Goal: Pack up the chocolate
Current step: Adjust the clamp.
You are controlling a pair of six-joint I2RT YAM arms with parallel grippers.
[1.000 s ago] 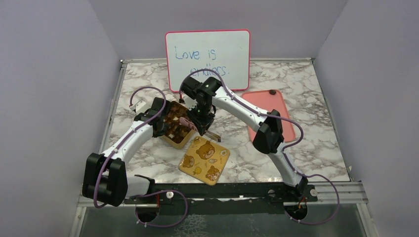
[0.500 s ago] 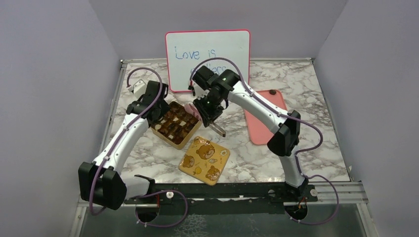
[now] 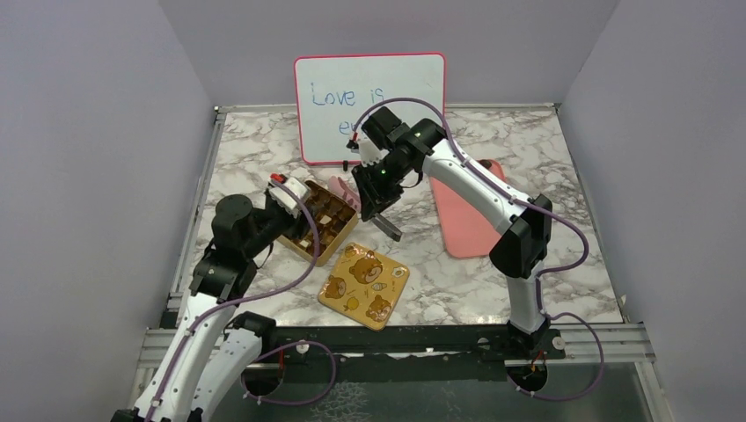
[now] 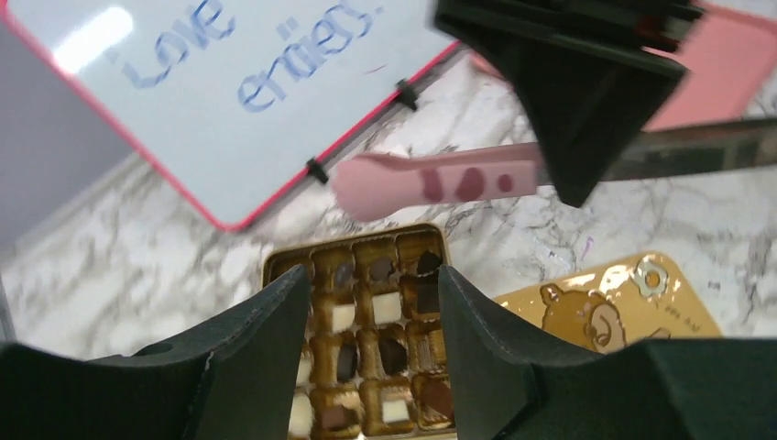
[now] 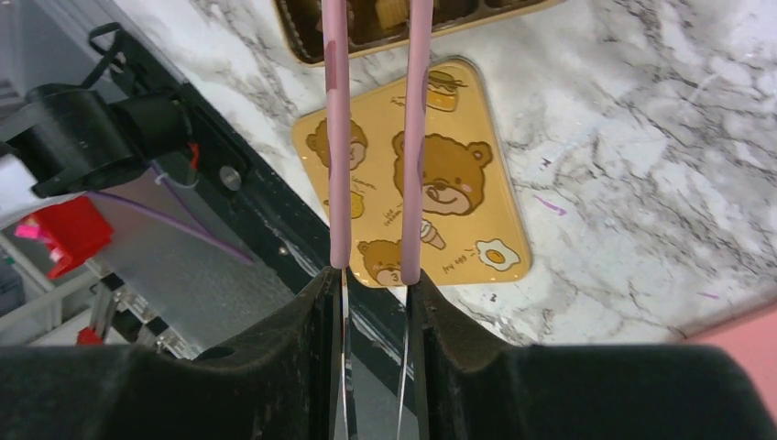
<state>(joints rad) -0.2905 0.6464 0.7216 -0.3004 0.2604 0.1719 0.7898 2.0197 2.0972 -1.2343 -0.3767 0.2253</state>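
The left jaws stand apart with nothing between them. Just ahead of and below them sits the gold tin [image 3: 326, 252], its grid of cells holding the chocolate [image 4: 387, 308] in dark, lighter brown and cream pieces. The task's pieces therefore lie under the left jaws and to the left of the right jaws. The right jaws are clamped on the pink tongs [image 4: 431, 181], whose 2 arms run out from between them. The tips are apart and carry nothing I can see, and they hang above the bare marble to the right of the tin. Beneath the right jaws the bear-printed lid [image 3: 363, 286] lies flat on the marble tabletop, just beside the tin, and a pink tray [image 3: 475, 220] lies to their right. The main risk, as I judge it, is that nothing braces the tin. A downward or sideways push from the tongs could slide it, tip it, or knock seated pieces out of their cells. The tongs might also twist within the right jaws, so the tips could miss a cell.
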